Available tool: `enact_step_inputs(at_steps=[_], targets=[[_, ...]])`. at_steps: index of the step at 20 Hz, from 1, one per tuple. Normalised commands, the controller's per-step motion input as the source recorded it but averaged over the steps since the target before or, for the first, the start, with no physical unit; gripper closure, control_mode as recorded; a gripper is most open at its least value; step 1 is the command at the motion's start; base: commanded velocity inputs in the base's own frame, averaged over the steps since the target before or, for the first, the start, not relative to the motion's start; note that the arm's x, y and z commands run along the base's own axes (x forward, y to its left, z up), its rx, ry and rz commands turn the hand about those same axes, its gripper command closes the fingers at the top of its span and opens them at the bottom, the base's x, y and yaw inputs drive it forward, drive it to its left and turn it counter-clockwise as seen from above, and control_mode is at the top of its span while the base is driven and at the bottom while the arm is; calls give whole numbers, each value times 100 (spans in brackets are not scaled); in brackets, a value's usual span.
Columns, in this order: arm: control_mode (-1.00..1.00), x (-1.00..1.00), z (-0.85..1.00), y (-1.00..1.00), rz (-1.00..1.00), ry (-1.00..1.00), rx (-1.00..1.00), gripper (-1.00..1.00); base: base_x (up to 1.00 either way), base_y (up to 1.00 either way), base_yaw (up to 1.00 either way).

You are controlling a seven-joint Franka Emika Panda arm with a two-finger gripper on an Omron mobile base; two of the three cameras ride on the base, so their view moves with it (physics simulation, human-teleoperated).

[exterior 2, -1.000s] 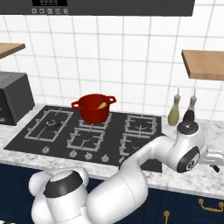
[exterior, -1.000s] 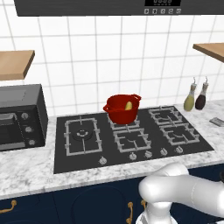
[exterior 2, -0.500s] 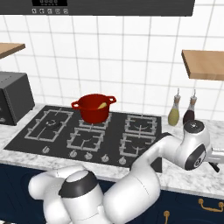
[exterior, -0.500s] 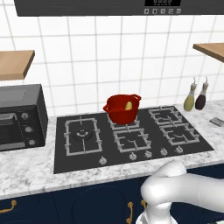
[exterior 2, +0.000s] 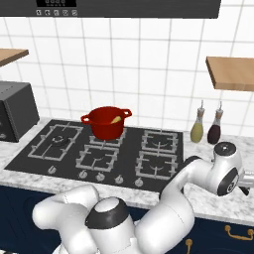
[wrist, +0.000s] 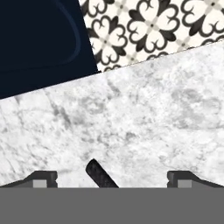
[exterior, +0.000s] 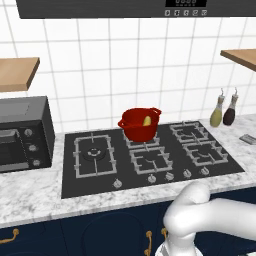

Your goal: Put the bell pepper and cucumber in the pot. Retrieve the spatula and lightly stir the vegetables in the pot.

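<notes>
The gripper (wrist: 112, 177) hangs with its fingers spread wide and nothing between them, above the marble counter (wrist: 153, 127), where a dark ribbed rod end (wrist: 100, 174) lies between the tips. The red pot (exterior: 140, 123) sits on a rear burner of the black hob (exterior: 150, 157), something yellow inside. At the counter's far right end lies the spatula (exterior: 248, 139), near two bottles (exterior: 223, 109).

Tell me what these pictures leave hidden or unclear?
- Pot contents: the wall hides all but a yellowish bit in both base views; cucumber unconfirmed.
- Spatula: cut off by the left base view's right edge.
- Tool: hand view shows open tips; the dark rod between them is cut off, so unidentifiable.
- Bottles: labels too small.
</notes>
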Motion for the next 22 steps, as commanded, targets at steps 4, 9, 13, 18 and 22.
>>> enact_step_inputs(at_steps=[4, 9, 13, 18, 22], targets=[[-100, 8, -17, -25, 3, 0, 0, -100, 0, 0, 0], [-100, 9, -7, -17, 5, 0, 0, -100, 0, 0, 0], [-100, 7, -4, -1, 7, 0, 0, -100, 0, 0, 0], [-100, 3, -6, -1, 7, 0, 0, -100, 0, 0, 0], [-100, 3, -8, -7, 6, 0, 0, -100, 0, 0, 0]])
